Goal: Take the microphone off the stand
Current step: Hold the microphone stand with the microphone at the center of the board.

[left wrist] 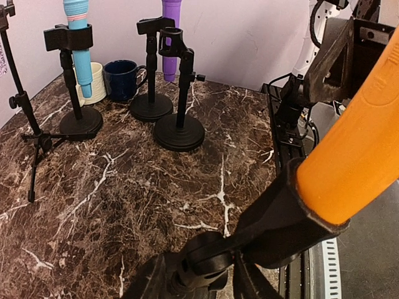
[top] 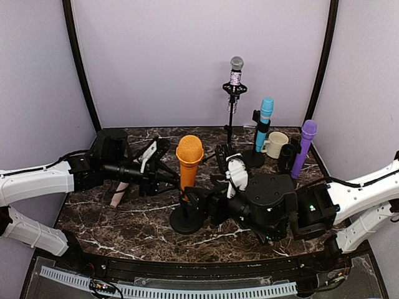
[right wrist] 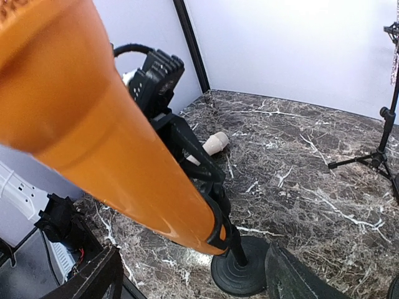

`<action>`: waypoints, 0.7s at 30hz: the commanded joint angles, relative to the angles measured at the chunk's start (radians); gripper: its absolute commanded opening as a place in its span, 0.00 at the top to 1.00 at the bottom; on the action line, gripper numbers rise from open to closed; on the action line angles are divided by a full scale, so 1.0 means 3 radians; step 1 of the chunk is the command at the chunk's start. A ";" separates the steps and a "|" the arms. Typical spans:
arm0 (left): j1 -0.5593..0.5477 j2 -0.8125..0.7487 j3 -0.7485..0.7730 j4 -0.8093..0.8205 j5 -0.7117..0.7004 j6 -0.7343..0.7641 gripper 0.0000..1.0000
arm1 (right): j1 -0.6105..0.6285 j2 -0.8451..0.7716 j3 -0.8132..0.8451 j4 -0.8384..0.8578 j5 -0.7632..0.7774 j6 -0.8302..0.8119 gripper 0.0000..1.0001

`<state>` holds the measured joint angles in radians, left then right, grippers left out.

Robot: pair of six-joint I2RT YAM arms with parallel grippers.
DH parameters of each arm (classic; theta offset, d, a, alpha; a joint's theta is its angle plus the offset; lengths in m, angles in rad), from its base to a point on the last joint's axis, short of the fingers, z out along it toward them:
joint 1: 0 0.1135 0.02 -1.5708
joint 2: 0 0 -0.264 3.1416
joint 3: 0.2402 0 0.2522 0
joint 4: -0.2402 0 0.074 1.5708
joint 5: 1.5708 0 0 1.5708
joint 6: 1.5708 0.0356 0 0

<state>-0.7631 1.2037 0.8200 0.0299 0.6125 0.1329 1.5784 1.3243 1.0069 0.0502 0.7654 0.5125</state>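
The orange microphone (top: 189, 159) sits tilted in the black clip of a desk stand with a round base (top: 186, 220) at the table's front middle. It fills the right wrist view (right wrist: 106, 124) and shows at the right of the left wrist view (left wrist: 358, 162). My left gripper (top: 167, 178) reaches in from the left and is shut on the stand's swivel joint (left wrist: 212, 258) just under the clip. My right gripper (top: 199, 205) is open, its fingers spread wide on either side of the stand's post above the base (right wrist: 240, 271), touching nothing.
At the back stand a glittery microphone on a tripod (top: 235, 70), a blue microphone (top: 265, 121), a purple microphone (top: 305, 146), an empty stand (left wrist: 179, 124), a cream mug (top: 276, 144) and a dark mug (left wrist: 122, 78). A beige microphone (top: 118, 196) lies at the left.
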 commanded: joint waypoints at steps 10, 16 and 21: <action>-0.0093 -0.0078 -0.0109 -0.0084 -0.0049 -0.0042 0.75 | 0.0031 0.0358 0.0715 0.0160 0.0557 -0.0488 0.23; -0.0109 -0.0318 -0.0236 -0.0059 -0.0182 -0.0167 0.75 | 0.0023 0.0483 0.0891 0.0274 0.0575 -0.0778 0.23; -0.0110 -0.0506 -0.0305 -0.0079 -0.0229 -0.0229 0.71 | -0.0144 0.0402 0.0718 0.0404 0.0220 -0.0777 0.35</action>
<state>-0.7902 1.1152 0.7448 0.0204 0.5434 0.0937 1.5711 1.4662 1.2419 0.0906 0.8913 0.3004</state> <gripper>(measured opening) 0.267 0.688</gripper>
